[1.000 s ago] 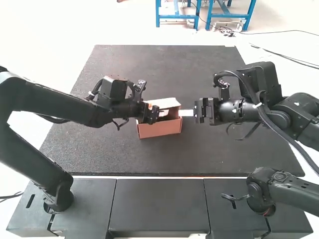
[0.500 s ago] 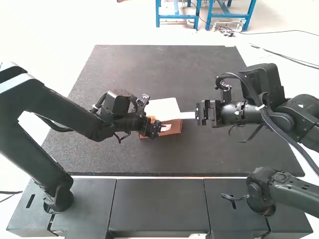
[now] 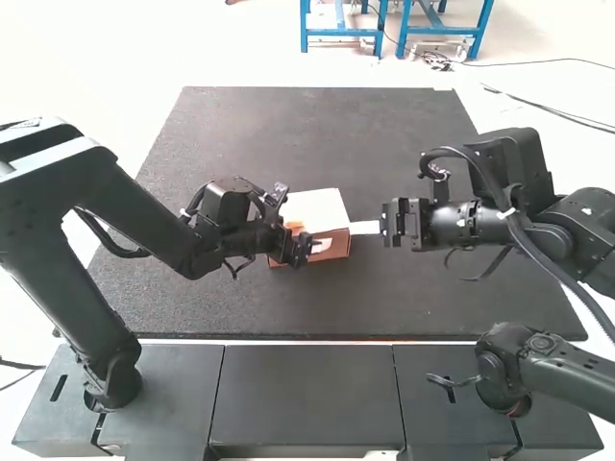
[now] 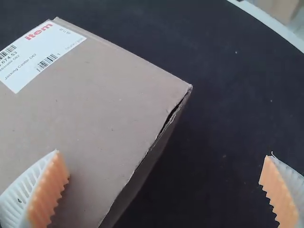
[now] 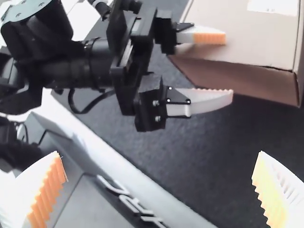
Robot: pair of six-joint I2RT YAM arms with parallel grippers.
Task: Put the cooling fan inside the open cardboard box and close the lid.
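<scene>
The cardboard box (image 3: 315, 223) sits at the middle of the black mat with its lid folded down flat, so its inside is hidden. In the left wrist view the lid (image 4: 85, 109) carries a white label, and a narrow crack runs along one edge. My left gripper (image 3: 300, 240) is open at the box's front left corner, one orange-padded finger (image 4: 45, 194) resting on the lid and the other off the side. My right gripper (image 3: 365, 228) is open just to the right of the box, apart from it. The right wrist view looks at the left gripper (image 5: 206, 66) straddling the box's edge (image 5: 247, 47).
The black mat (image 3: 288, 134) covers the table around the box, with free room behind and in front of it. Black base plates (image 3: 307, 384) run along the near edge.
The box's lid, upright a second ago, has swung down flat. My left gripper dropped toward the front corner of the box. My right gripper drew back slightly to the right.
</scene>
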